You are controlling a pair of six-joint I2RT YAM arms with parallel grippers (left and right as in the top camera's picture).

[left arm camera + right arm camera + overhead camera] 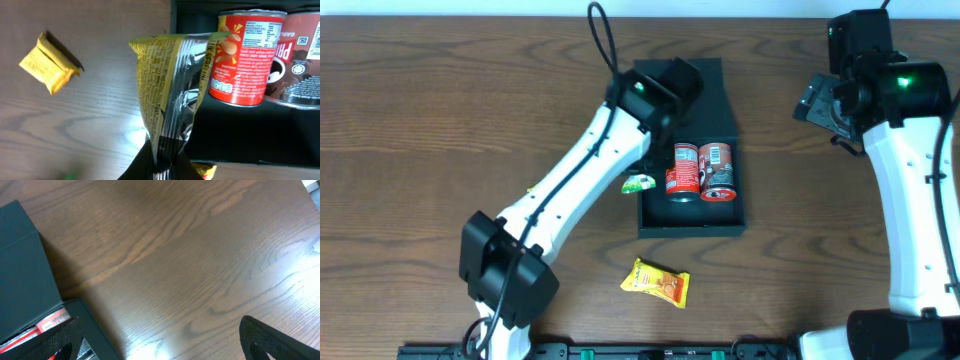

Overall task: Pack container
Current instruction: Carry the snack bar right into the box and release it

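The overhead camera is looking straight down from well above the table [420, 120], taking in the whole box [690, 218] near the middle. The left wrist camera is pointing down from very close, with a foil packet [170, 90] filling its centre. It is sharing the red can [240, 60], the box's edge and the yellow snack [50, 62] with the overhead view. The right wrist camera is looking slantwise across the wood, catching only the box's corner at its left edge.

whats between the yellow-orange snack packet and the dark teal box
Just bare brown wooden table between the yellow-orange snack packet and the dark teal rectangular box, per overhead view.
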